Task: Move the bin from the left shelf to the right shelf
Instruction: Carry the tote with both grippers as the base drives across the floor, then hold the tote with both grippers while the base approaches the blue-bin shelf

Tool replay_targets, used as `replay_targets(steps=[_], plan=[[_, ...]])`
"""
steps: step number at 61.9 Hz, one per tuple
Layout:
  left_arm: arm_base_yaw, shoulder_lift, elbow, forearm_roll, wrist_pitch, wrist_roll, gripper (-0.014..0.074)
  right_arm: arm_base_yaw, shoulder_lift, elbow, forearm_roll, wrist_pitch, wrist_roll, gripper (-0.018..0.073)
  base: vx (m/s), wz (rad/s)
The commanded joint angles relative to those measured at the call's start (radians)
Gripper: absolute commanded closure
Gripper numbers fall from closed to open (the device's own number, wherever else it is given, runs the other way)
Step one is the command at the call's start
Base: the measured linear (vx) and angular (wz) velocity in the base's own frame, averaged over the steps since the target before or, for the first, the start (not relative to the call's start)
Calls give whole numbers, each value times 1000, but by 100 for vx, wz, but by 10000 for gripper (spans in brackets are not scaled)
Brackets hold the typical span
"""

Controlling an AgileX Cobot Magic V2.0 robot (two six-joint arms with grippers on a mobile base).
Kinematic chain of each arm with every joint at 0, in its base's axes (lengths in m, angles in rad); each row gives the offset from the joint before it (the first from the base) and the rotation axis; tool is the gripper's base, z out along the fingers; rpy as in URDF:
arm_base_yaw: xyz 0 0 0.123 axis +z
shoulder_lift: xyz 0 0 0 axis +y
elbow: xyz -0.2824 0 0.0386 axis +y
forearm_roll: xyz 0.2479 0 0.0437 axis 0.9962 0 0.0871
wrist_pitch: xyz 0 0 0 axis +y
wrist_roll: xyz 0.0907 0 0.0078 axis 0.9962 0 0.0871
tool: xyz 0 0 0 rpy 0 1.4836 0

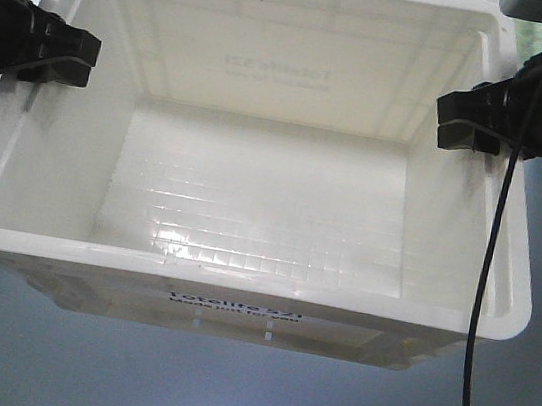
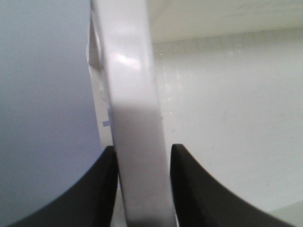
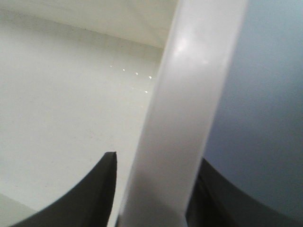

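Since the white bin [image 1: 240, 281] is wide, the left gripper [image 1: 66, 57] and right gripper [image 1: 466, 125] each pinch a side. Both squeeze its rim tight

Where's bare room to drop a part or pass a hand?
The bin is bare inside, wall to wall. Crowded at the side rims: left end effector and right end effector clamp them; a black cable hangs across the right wall.

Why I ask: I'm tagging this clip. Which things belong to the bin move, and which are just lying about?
Job: white bin; left hand and right hand, both gripping it.
Lying about: black cable; grey floor.
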Motion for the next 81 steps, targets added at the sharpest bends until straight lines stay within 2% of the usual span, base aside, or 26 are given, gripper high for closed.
replay_targets(steps=[1,38,81], plan=[[-5,-51,-40,-41,-74,46,601,-8,-40,-39,-20,-85,-10,564,32,59],[-5,-51,-40,-41,-74,46,601,-8,-40,-39,-20,-90,-10,564,23,58],[-5,-51,-40,-41,-74,46,601,-8,-40,-39,-20,-89,-10,564,7,50]])
